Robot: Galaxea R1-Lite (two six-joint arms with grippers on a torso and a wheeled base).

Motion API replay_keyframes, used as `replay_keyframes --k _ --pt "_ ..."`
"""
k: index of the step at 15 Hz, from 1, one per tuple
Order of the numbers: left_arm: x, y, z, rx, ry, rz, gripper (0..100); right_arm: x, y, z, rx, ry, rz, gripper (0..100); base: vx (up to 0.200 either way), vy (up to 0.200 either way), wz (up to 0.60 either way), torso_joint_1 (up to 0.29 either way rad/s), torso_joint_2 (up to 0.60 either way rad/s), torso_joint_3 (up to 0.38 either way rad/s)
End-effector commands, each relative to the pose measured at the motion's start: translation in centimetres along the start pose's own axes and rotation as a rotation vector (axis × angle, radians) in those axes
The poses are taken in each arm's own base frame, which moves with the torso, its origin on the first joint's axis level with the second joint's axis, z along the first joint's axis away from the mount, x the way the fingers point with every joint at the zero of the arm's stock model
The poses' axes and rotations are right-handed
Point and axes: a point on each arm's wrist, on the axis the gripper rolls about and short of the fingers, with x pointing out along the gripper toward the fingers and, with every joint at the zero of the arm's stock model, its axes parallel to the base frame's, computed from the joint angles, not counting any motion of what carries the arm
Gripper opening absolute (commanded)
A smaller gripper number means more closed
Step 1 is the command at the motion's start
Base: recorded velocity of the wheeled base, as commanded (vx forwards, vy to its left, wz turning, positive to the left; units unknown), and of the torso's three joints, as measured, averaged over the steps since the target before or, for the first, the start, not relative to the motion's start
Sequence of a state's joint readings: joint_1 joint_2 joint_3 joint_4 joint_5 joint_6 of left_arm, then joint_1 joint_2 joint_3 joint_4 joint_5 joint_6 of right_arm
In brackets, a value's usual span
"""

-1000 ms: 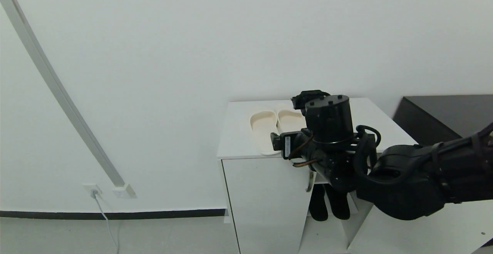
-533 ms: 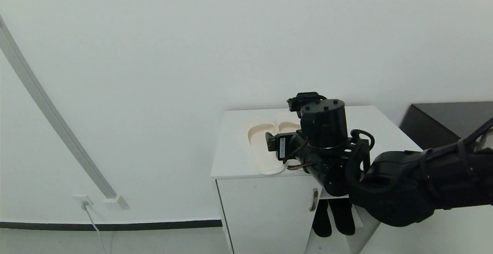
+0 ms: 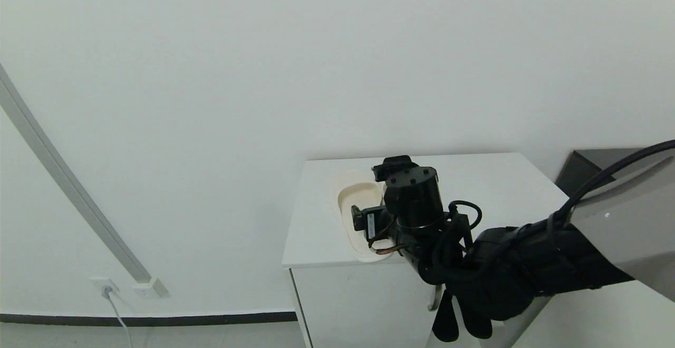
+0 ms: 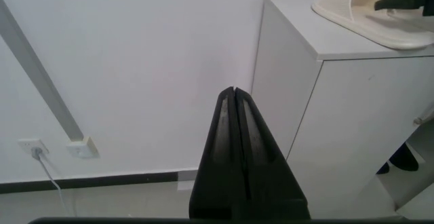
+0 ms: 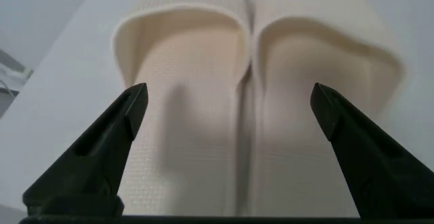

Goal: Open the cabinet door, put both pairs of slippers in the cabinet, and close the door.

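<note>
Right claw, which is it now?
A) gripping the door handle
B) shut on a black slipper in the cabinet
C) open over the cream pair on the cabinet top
C: the right wrist view shows the right claw open, tips spread wide, with the cream slippers framed between them on the cabinet top.

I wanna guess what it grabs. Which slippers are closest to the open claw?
The cream slippers on top of the cabinet, under the right gripper. The black slippers sit lower, inside.

Cabinet top point(image 3: 495, 190): cream slippers point(image 3: 360, 200) side by side.
</note>
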State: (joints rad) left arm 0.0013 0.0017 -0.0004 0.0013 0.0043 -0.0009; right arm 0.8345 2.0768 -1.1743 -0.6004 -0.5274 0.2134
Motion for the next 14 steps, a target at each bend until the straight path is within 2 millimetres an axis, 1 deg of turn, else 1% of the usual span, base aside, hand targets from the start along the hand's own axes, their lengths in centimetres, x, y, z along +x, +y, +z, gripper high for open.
replay_keyframes --k 1,3,4,7,11,12,14 --pt "0.0 0.0 0.0 -0.001 0.001 0.001 0 2.2 0.1 -0.8 -0.002 0.012 -0.013 100 0.000 0.000 0.00 0.000 0.00 0.000" --pt "0.0 0.0 0.0 -0.001 -0.001 0.001 0 3.5 0.0 -1.0 -0.008 0.003 -0.024 100 0.000 0.000 0.00 0.000 0.00 0.000" --pt "0.0 0.0 0.0 -0.001 0.001 0.002 0 4.5 0.0 -0.8 -0.009 -0.009 -0.021 100 0.000 0.000 0.00 0.000 0.00 0.000" --pt "0.0 0.0 0.0 -0.001 0.001 0.002 0 6.3 0.0 -0.1 -0.022 -0.041 -0.023 100 0.000 0.000 0.00 0.000 0.00 0.000" --pt "0.0 0.0 0.0 -0.001 0.001 0.002 0 7.2 0.1 0.2 -0.024 -0.060 -0.026 100 0.000 0.000 0.00 0.000 0.00 0.000" --pt "0.0 0.0 0.0 -0.001 0.001 0.002 0 7.3 0.1 0.3 -0.022 -0.064 -0.025 0 0.000 0.000 0.00 0.000 0.00 0.000" --pt "0.0 0.0 0.0 -0.001 0.001 0.002 0 7.5 -0.1 0.4 -0.020 -0.065 -0.017 0 0.000 0.000 0.00 0.000 0.00 0.000"
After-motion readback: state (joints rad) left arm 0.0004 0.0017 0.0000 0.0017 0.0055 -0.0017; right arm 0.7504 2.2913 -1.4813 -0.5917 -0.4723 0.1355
